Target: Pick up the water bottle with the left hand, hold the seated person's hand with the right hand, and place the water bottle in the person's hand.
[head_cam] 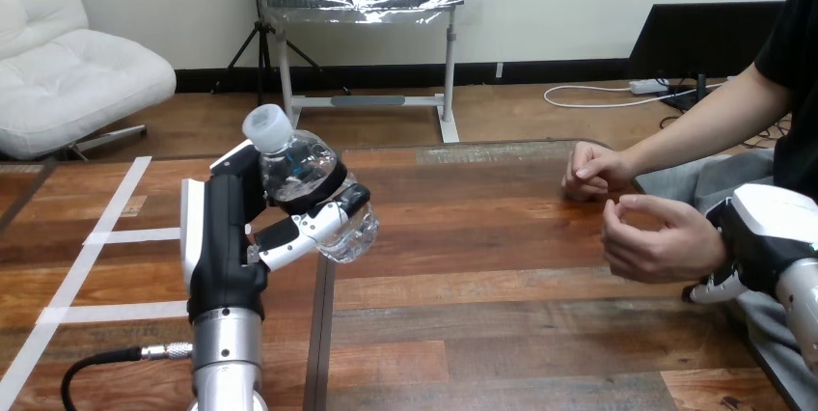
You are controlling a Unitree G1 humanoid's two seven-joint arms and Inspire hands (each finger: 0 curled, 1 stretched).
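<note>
Nearest me, at about 7 o'clock on the wooden table (pixel 502 334), my left arm comes in from the bottom edge. My left hand (pixel 231 237) is wrapped round the water bottle (pixel 304 179), fingers curled across its clear body. The bottle is held up off the table, at about 10 o'clock from the table's middle. Its long axis is tilted: the white cap (pixel 267 127) points up and away toward 11 o'clock, and the base points down toward 5 o'clock, just past my fingers.

At 3 o'clock, my right hand (pixel 762 237) sits against the wrist of the person's nearer hand (pixel 656 237), on its outer side. Whether it has closed round that wrist I cannot tell. The person's nearer hand is above the table and loosely curled, not spread flat. Farther off, toward 2 o'clock, the person's other hand (pixel 593 172) rests on the table in a loose fist.

I judge the pick-up done and the carry across to be the step in hand. The bottle and the nearer hand are well apart. My next move calls for sweeping the bottle toward 3 o'clock and lowering its body into that palm. The palm will need to open, and I should let go only once the bottle is borne.
</note>
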